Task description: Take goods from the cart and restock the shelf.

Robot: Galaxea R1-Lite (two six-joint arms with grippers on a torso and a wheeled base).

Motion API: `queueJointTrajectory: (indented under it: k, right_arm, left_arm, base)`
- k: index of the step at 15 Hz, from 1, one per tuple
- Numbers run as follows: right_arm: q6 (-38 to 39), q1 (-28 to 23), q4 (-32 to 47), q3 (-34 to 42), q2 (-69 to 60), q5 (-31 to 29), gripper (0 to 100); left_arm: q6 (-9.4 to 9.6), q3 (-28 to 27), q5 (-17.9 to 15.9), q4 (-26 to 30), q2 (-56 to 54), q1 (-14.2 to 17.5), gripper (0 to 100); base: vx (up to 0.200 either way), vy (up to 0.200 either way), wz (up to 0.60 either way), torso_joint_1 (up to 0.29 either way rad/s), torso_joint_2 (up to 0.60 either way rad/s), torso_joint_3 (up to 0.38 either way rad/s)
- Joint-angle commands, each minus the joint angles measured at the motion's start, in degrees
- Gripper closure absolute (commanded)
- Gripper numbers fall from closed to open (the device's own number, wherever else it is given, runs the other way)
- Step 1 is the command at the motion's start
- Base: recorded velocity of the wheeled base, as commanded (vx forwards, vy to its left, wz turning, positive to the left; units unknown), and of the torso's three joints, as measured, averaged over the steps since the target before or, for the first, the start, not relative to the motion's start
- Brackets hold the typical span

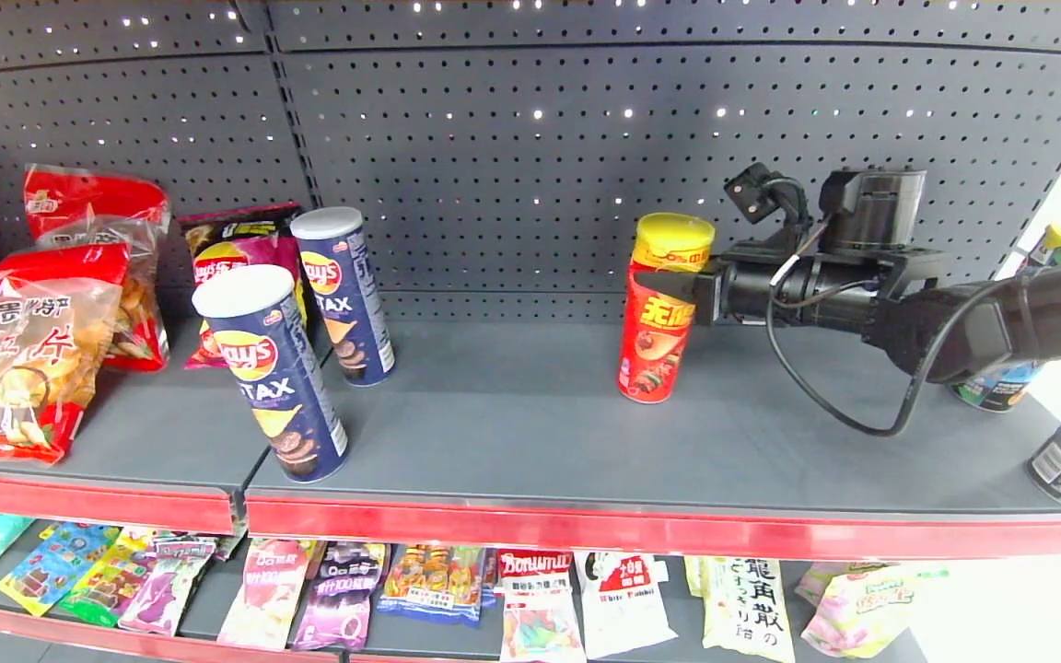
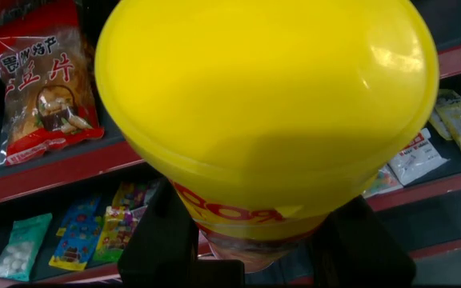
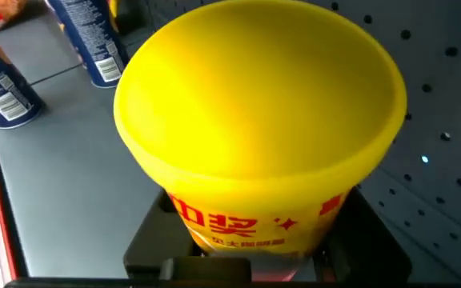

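We note yellow characters on the red can [image 1: 658,318], upright on the shelf [image 1: 530,433]; the right end effector [image 1: 673,295] pinches it just below its lid. The left end effector [image 2: 258,250] pinches a second yellow-lidded can [image 2: 266,104].

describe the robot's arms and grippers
The right arm is black and tubular, with a black cable looping below and a small camera bracketed above its wrist. The right gripper is black and blocky; the left gripper has black fingers too.
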Motion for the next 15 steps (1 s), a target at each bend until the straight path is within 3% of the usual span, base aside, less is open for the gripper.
queueJointTrajectory:
  k: [1, 4, 8, 15]
  right_arm:
    - [1.0, 0.9, 0.0, 2.6, -5.2, -2.9, 100]
    - [2.4, 1.9, 0.2, 7.1, -11.3, -5.5, 100]
    - [2.4, 4.9, 0.0, 18.8, -20.3, -7.2, 100]
    - [1.9, 7.4, -0.5, 21.2, -20.6, -8.3, 100]
  left_arm:
    - [-0.03, 0.1, 0.0, 0.0, 0.0, 0.0, 100]
    - [-0.03, 0.7, -0.2, -0.1, 0.0, 0.0, 100]
    - [0.06, 0.5, -0.3, -0.2, 0.5, 0.0, 100]
    - [0.06, 0.5, -0.4, -0.3, 0.0, 0.0, 100]
  base:
    - [0.000, 0.000, 0.00, 0.000, 0.00, 0.000]
    - [0.000, 0.000, 0.00, 0.000, 0.00, 0.000]
    - [0.000, 0.000, 0.00, 0.000, 0.00, 0.000]
    - [0.000, 0.000, 0.00, 0.000, 0.00, 0.000]
